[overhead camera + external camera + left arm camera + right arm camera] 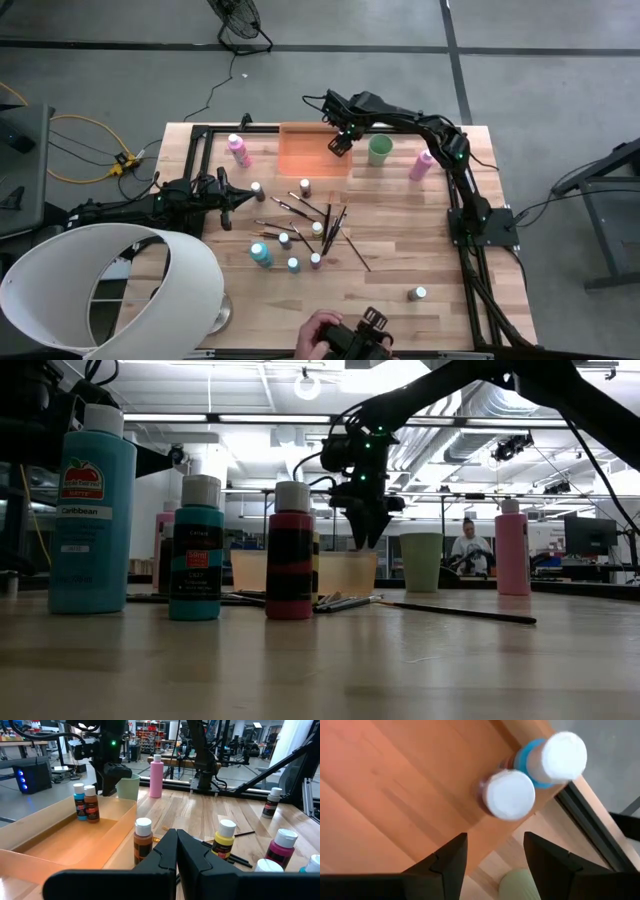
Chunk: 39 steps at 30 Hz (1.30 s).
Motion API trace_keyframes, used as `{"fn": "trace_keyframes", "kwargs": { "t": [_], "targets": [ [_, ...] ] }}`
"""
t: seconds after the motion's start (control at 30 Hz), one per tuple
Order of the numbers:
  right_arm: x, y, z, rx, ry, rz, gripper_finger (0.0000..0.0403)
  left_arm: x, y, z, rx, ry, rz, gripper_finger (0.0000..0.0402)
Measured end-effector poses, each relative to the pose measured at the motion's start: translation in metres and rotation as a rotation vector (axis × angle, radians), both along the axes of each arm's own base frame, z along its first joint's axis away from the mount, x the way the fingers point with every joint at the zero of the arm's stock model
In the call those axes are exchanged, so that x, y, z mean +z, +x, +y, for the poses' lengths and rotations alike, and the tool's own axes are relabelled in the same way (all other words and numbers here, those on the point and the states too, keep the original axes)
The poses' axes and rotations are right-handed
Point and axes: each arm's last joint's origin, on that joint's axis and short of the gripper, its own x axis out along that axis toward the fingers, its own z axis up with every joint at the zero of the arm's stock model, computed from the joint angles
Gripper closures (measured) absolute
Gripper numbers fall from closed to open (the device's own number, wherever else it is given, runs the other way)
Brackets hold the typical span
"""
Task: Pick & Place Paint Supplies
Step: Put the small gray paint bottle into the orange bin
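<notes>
A translucent orange tray [300,152] lies at the table's far middle. In its far right corner stand two white-capped paint bottles, a blue one [79,801] and a brown one [91,804]. My right gripper [495,857] hangs open just above them, pointing down, with nothing between its fingers; it also shows in the high view [340,142]. Several more small bottles [285,240] and dark-handled brushes [318,215] lie loose mid-table. My left gripper [176,851] waits shut at the table's left [235,195].
A light green cup [380,150] stands right of the tray, and a tall pink bottle [421,163] beyond it. Another pink bottle [239,150] stands left of the tray. One bottle [418,293] sits near right. A person's hand [320,335] is at the near edge, beside a white shade [110,290].
</notes>
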Motion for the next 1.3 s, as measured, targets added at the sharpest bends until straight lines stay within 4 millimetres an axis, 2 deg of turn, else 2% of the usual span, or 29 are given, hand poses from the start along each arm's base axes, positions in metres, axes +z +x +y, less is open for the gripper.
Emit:
{"fn": "trace_keyframes", "kwargs": {
  "t": [0.17,0.27,0.43,0.67,0.97,1.07,1.3],
  "targets": [
    [0.017,-0.008,0.006,-0.025,0.016,-0.009,0.0214,0.0,0.0,0.0,0.0,0.0,0.0,0.0402],
    [0.03,-0.015,0.016,-0.01,0.069,-0.001,0.0214,0.0,0.0,0.0,0.0,0.0,0.0,0.0402],
    [0.057,-0.029,0.043,0.033,0.13,0.043,0.0214,0.0,0.0,0.0,0.0,0.0,0.0,0.0402],
    [0.102,-0.043,0.084,0.118,0.1,0.002,0.0214,0.0,0.0,0.0,0.0,0.0,0.0,0.0402],
    [0.144,-0.065,0.168,0.324,0.094,-0.005,0.0214,0.0,0.0,0.0,0.0,0.0,0.0,0.0402],
    [0.146,-0.081,0.201,0.372,0.103,-0.005,0.0214,0.0,0.0,0.0,0.0,0.0,0.0,0.0402],
    [0.128,-0.134,0.279,0.334,0.165,0.015,0.0214,0.0,0.0,0.0,0.0,0.0,0.0,0.0402]
  ]
}}
